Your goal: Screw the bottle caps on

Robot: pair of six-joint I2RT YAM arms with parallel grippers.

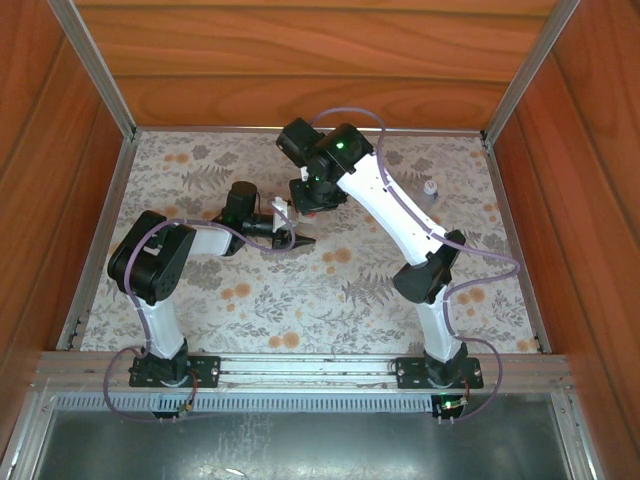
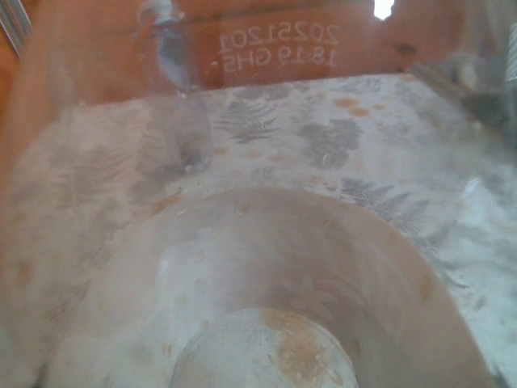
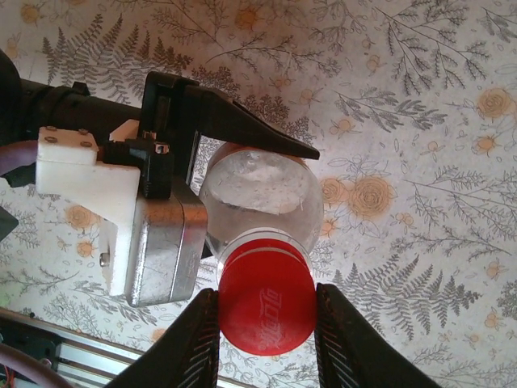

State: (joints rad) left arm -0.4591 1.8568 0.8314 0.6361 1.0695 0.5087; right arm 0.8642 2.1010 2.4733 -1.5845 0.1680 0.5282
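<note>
Both arms meet over the middle of the floral table cloth [image 1: 300,310], so the action sits right at the centre. The left gripper [image 1: 290,238] comes in from the side and the right gripper [image 3: 267,293] drops in from above.

Look at the right wrist view. The red cap [image 3: 266,315] sits on the neck of the clear bottle [image 3: 262,190], and the right gripper's two dark fingers [image 3: 198,339] are pressed against it, one on each side. There is no gap between pad and plastic. The jaws are narrowed to the cap's width and have a firm hold on it.

The left gripper has the bottle itself. One black finger [image 3: 242,129] lies along the far side of the rounded shoulder, touching it. The other finger is tucked behind the gripper's silver and white body, so I can't see it. From what shows, the jaws are closed on the bottle's body. I can't tell whether the bottle's base touches the cloth.

Through the left wrist camera everything is hazy, because we're looking straight through the clear plastic. Printed date lettering [image 2: 279,44] reads backwards across the top.

Well apart from all this stands the second bottle [image 1: 430,189], on the cloth towards the right rear corner. It is upright and untouched. It appears again as a bluish blur [image 2: 166,48] in the left wrist view. It's too small and soft to tell if a cap is on it.
</note>
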